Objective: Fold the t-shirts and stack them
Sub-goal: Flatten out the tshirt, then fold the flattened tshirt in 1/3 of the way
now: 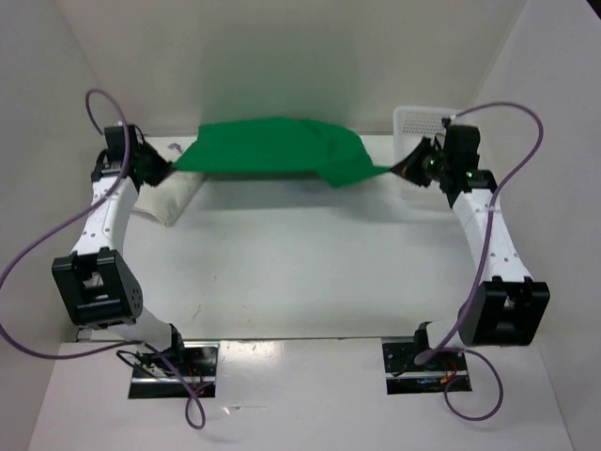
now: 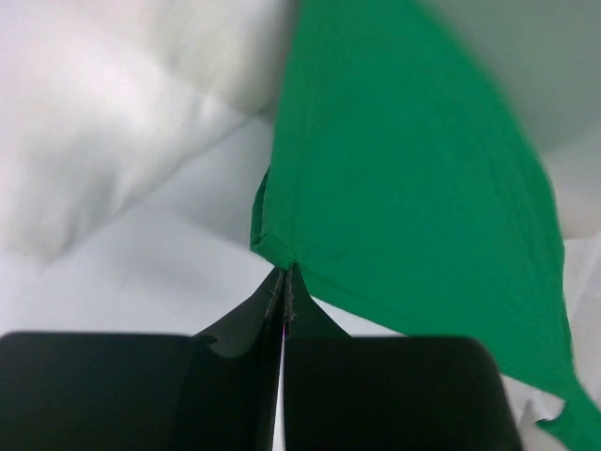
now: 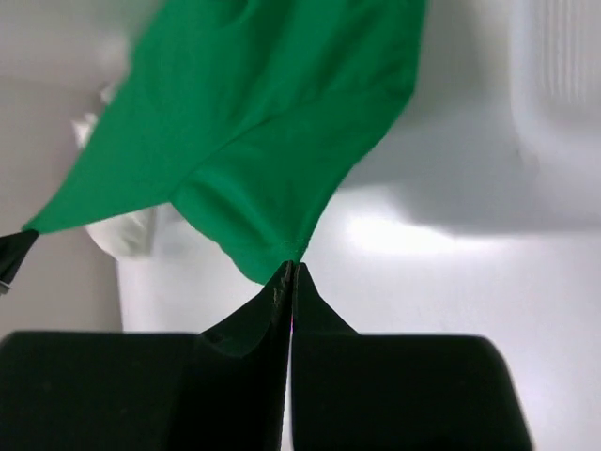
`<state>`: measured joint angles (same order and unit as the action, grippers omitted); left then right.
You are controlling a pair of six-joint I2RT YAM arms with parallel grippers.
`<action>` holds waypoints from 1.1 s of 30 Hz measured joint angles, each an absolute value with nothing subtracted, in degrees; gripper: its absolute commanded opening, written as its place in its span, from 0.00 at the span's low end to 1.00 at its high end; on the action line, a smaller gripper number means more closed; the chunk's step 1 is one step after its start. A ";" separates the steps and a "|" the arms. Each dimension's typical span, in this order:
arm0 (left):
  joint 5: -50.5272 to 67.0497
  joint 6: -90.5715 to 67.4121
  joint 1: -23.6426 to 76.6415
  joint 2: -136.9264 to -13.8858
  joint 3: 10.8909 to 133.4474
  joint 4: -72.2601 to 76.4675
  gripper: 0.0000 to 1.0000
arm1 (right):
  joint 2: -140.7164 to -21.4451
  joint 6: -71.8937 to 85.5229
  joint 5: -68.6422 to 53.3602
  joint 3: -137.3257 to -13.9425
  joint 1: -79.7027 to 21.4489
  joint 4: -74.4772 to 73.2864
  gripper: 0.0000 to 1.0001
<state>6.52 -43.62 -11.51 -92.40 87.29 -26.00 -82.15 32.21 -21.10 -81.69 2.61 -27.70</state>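
Observation:
A bright green t-shirt (image 1: 277,146) hangs stretched in the air between both arms at the back of the table. My left gripper (image 1: 169,167) is shut on its left corner, where the hem (image 2: 282,246) meets the pinched fingertips. On the other side, my right gripper (image 1: 399,169) is shut on the right corner (image 3: 282,249) of the same shirt. An off-white t-shirt (image 1: 169,199) lies folded on the table under the left gripper, and shows as a pale mound (image 2: 103,122) in the left wrist view. The lavender shirt is out of view.
A white mesh basket (image 1: 420,122) stands at the back right, behind the right gripper; its wall (image 3: 559,66) shows in the right wrist view. White walls close the table in at the back and on both sides. The arm bases sit at the near edge.

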 measured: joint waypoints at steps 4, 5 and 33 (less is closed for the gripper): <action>4.75 -43.24 -12.51 -82.50 68.51 -26.20 0.00 | -72.60 31.40 -21.67 -64.38 2.55 -29.63 0.00; 4.78 -42.98 -12.93 -80.42 65.17 -25.71 0.00 | -69.76 31.44 -21.91 -60.69 2.52 -30.09 0.00; 11.42 -40.56 -15.20 -86.98 59.66 -29.85 0.00 | -79.64 40.77 -16.23 -58.00 -5.39 -35.86 0.00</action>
<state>11.42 -40.56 -15.20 -86.98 59.66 -29.85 -79.64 40.77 -16.23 -58.00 -5.39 -35.86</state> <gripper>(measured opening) 0.003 0.002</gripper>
